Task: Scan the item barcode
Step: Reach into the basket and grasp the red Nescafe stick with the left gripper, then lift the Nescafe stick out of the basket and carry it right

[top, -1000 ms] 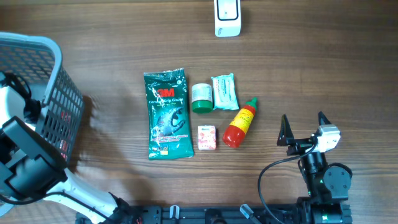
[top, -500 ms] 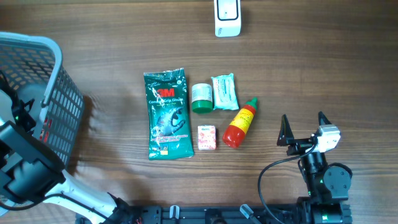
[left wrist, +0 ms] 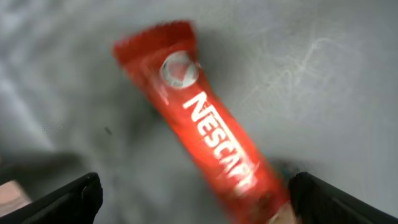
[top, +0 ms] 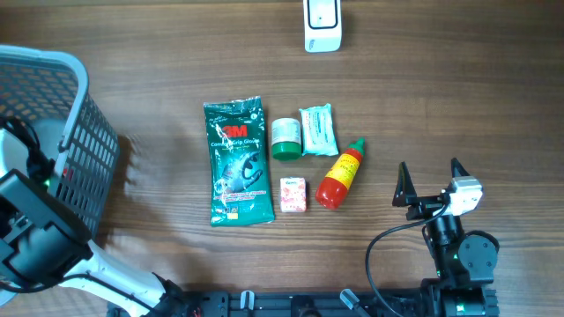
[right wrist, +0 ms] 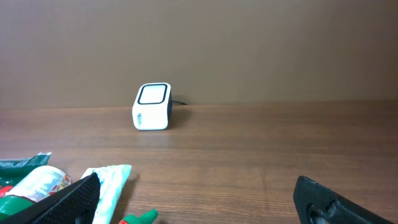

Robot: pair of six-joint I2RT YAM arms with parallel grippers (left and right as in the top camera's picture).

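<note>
The wooden desk (top: 458,97) takes up the whole scene, and the biggest thing on it is a grey mesh basket (top: 88,132) standing at the far left edge. The left arm reaches down into that basket, and its left claw (left wrist: 196,186) hangs with its two fingers spread wide apart, gripping nothing that I can see. The right claw (top: 429,176) sits high over the near right side of the desk, also wide open and empty, pointing toward the far edge and well apart from every item. In the middle of the desk lies a small cluster. The largest piece is a green 3M glove pack (top: 237,163) lying flat on the left of the group. To its right, a red sauce bottle (top: 339,176) with a green tip lies on its side, tilted, with the tip pointing away and to the right. A white barcode scanner (top: 322,25) stands alone at the far edge, well apart from the cluster, its dark window showing in the right wrist view. Just beyond the bottle lies a white and green packet (top: 318,130), and just beside that a round green-lidded jar (top: 285,138). A small pink box (top: 293,195) rests between the glove pack and the bottle. Down on the basket's grey floor, under the left claw, lies a red Nescafé sachet (left wrist: 211,149), blurred, set slantwise between the open fingers.
</note>
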